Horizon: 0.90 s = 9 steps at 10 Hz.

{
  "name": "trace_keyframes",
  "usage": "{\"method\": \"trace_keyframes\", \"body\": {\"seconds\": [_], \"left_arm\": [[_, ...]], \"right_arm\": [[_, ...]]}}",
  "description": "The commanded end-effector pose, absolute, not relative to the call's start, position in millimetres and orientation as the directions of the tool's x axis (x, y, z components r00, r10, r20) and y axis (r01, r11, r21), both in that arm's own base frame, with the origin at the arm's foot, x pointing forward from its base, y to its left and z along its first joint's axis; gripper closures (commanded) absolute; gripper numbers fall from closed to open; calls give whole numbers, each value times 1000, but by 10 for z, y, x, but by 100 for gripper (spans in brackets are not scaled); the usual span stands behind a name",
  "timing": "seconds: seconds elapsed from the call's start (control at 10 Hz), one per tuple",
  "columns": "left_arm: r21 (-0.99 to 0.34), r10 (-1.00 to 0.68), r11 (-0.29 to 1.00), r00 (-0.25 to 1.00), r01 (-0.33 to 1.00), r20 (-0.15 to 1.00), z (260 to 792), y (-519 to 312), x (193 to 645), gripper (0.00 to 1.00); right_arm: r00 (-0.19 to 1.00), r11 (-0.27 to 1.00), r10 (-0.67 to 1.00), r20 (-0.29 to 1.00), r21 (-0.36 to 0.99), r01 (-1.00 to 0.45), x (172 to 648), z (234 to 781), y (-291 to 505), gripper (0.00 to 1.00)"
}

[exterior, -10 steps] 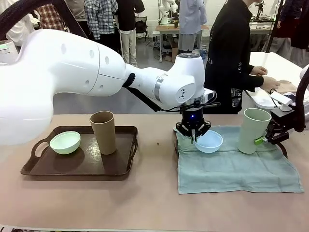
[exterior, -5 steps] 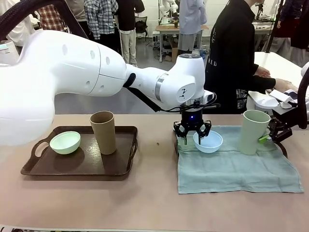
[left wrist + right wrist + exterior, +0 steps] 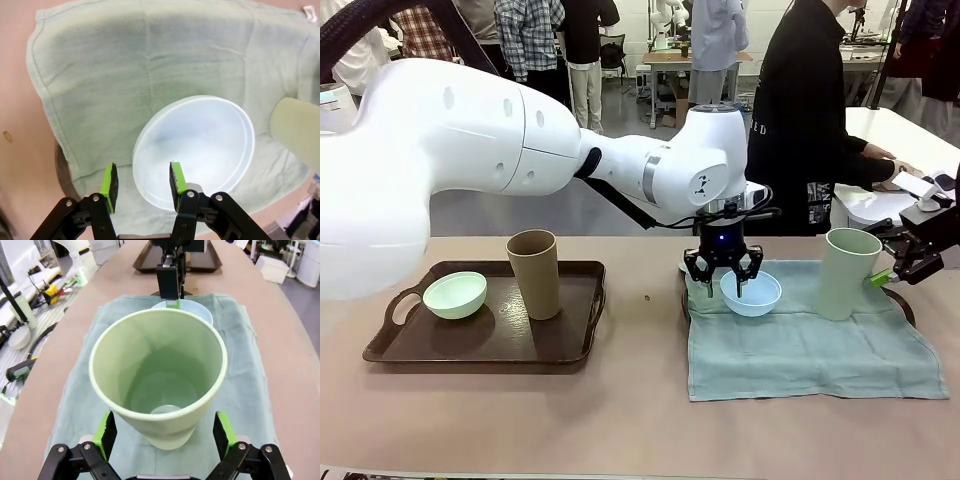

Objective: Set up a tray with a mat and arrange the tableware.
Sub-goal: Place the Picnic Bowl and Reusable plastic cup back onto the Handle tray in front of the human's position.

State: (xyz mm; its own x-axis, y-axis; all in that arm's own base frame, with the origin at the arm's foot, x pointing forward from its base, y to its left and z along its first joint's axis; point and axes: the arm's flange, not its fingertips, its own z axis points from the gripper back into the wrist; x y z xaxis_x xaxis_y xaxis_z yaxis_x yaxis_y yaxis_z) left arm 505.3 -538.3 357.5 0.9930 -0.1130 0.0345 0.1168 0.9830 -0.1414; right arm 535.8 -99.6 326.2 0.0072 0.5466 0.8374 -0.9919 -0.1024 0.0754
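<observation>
Left gripper (image 3: 141,181), jaws parted and unclamped, astride the rim of the light blue bowl (image 3: 200,150): one pad inside, one outside, green mat (image 3: 125,60) beneath. Right gripper (image 3: 164,432) released, jaws wide; pale green tumbler (image 3: 160,375) upright just ahead, untouched, on the same mat.

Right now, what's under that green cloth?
The rim of a dark tray peeks out at the edge of the cloth. The cloth covers the rest, so anything else beneath it can't be seen.
</observation>
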Motion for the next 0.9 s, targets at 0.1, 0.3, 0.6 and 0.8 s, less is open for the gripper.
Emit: {"method": "trace_keyframes", "body": {"seconds": [0.1, 0.3, 0.6, 0.8], "left_arm": [[-187, -113, 976, 993, 115, 18, 3713, -5231, 5003, 45], [-181, -124, 975, 991, 132, 53, 3906, -5187, 4886, 45], [-74, -170, 981, 979, 179, 113, 4448, -5045, 4514, 45], [77, -241, 970, 963, 232, 123, 4890, -4918, 4204, 45]], "right_arm": [[36, -76, 559, 828, 94, -993, 5185, 3360, -1082, 0], [41, -44, 599, 799, 84, -996, 5109, 3494, -1170, 0], [210, 138, 687, 695, 159, -978, 4872, 3954, -1113, 0], [396, 322, 677, 620, 234, -918, 4646, 4468, -713, 0]]}}
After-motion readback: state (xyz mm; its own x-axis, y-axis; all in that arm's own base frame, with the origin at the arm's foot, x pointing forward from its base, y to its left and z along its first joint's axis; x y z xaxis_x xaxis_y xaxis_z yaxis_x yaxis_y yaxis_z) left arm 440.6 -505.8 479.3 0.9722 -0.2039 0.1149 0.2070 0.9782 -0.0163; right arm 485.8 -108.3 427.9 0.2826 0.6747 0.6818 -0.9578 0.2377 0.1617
